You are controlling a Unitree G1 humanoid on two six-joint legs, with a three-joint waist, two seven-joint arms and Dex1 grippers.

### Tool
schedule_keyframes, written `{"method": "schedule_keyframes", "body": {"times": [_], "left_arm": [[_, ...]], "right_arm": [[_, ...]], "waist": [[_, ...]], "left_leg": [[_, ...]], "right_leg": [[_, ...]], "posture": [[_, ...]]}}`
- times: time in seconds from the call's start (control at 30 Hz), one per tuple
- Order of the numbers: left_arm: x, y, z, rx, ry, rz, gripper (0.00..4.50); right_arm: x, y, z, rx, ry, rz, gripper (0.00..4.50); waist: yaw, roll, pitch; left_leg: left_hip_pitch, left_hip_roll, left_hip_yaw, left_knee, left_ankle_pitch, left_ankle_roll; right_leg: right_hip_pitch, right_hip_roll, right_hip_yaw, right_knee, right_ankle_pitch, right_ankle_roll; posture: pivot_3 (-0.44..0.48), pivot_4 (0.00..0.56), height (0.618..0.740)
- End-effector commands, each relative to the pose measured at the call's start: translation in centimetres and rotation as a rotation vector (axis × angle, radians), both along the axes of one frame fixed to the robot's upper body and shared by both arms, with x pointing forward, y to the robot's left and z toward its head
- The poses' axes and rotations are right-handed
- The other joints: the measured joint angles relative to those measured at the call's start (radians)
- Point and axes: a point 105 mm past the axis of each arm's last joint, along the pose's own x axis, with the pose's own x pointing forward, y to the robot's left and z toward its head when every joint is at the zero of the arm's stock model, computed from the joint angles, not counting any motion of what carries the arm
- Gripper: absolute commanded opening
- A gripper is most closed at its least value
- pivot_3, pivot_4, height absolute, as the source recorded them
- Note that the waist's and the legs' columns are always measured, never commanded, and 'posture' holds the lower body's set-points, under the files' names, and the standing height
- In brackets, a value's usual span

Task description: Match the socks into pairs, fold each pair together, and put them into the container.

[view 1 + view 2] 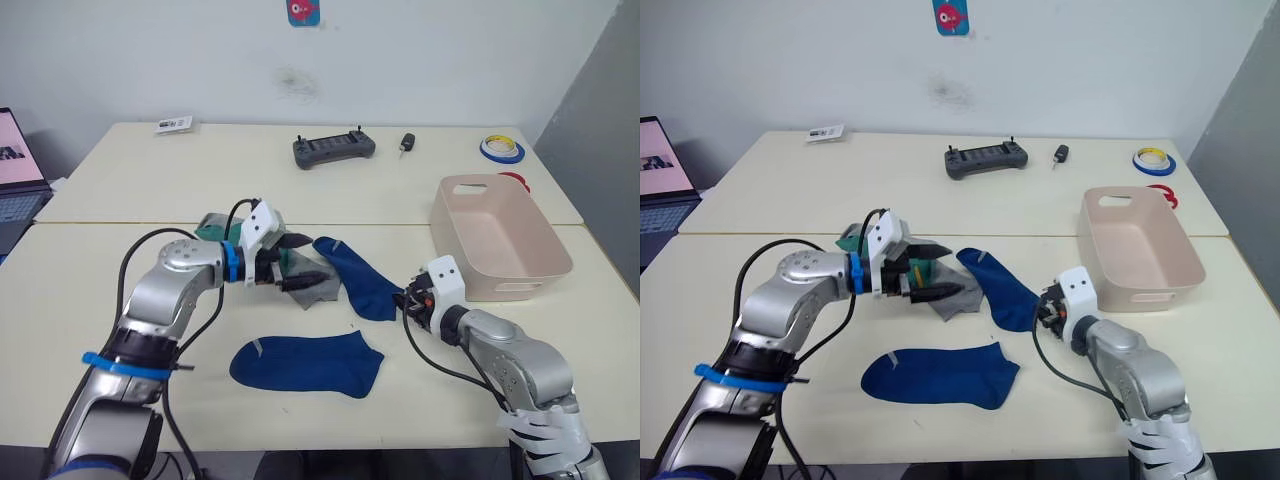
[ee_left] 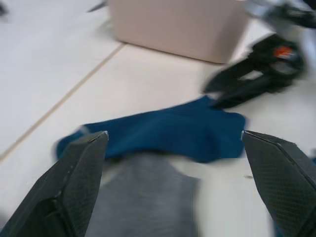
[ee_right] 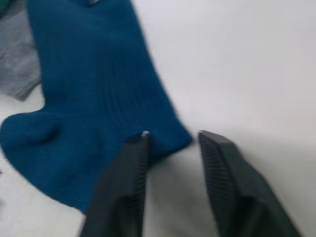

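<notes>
1. On the table, near the middle: a heap of socks, with the left gripper over it.
2. Just right of the heap: one sock, its cuff end beside the right gripper.
3. Before both, nearer the robot: another sock, lying flat.
4. Right of the socks: the container.
5. Behind, at the far edge: a controller, a key fob, tape rolls, a card.
6. Far left: a laptop.

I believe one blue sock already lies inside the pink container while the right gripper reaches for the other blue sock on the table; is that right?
Not quite. The container holds no sock in the left eye view. Both blue socks are on the table: one lies flat near the front edge, and the right gripper is at the edge of the other blue sock.
</notes>
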Motion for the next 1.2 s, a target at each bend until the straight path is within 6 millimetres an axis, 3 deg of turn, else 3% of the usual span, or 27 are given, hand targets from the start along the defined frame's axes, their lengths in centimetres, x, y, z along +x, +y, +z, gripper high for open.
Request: {"method": "schedule_keyframes", "body": {"times": [0.03, 0.07, 0.4, 0.77, 0.9, 1.2], "left_arm": [[1.2, -0.5, 0.2, 0.014, -0.006, 0.028, 4.50], [1.6, -0.6, 0.1, 0.014, 0.006, 0.035, 4.50], [6.4, -1.4, -0.2, 0.017, 0.058, 0.178, 4.50], [7.9, -1.9, -2.6, 0.051, 0.211, 0.233, 4.50], [7.7, -2.3, -3.0, 0.037, 0.235, 0.212, 3.69], [7.9, -1.6, -3.5, 0.003, 0.232, 0.260, 0.87]], "right_arm": [[0.0, 0.7, 0.9, -0.005, -0.049, 0.034, 0.30], [0.0, 0.7, 1.0, -0.005, -0.052, 0.035, 0.02], [-0.4, 1.0, 1.6, -0.013, -0.085, 0.053, 0.02], [-0.5, 1.5, 1.8, -0.008, -0.096, 0.062, 0.02], [-0.5, 1.5, 1.8, -0.007, -0.098, 0.062, 0.00], [-0.5, 1.5, 1.9, -0.010, -0.100, 0.071, 0.00]], "waist": [[0.000, 0.000, 0.000], [0.000, 0.000, 0.000], [0.000, 0.000, 0.000], [-0.002, 0.000, 0.000], [-0.002, 0.000, 0.000], [-0.002, 0.000, 0.000]], "left_leg": [[0.000, 0.000, 0.000, 0.000, 0.000, 0.000], [0.000, 0.000, 0.000, 0.000, 0.000, 0.000], [-0.002, -0.001, 0.000, 0.002, 0.000, 0.000], [-0.010, -0.002, 0.002, 0.011, 0.000, 0.000], [-0.010, -0.001, 0.003, 0.011, 0.000, 0.000], [-0.010, -0.001, 0.003, 0.011, 0.000, 0.000]], "right_leg": [[0.000, 0.000, 0.000, 0.000, 0.000, 0.000], [0.000, 0.000, 0.000, 0.000, 0.000, 0.000], [-0.002, 0.001, 0.000, 0.003, 0.000, 0.000], [-0.014, 0.003, 0.000, 0.011, 0.000, 0.000], [-0.014, 0.003, 0.001, 0.012, 0.000, 0.000], [-0.014, 0.003, 0.001, 0.012, 0.000, 0.000]], "posture": [[0.000, 0.150, 0.740], [0.000, 0.150, 0.740], [0.000, 0.150, 0.740], [0.000, 0.150, 0.740], [0.000, 0.150, 0.740], [0.000, 0.150, 0.740]]}}
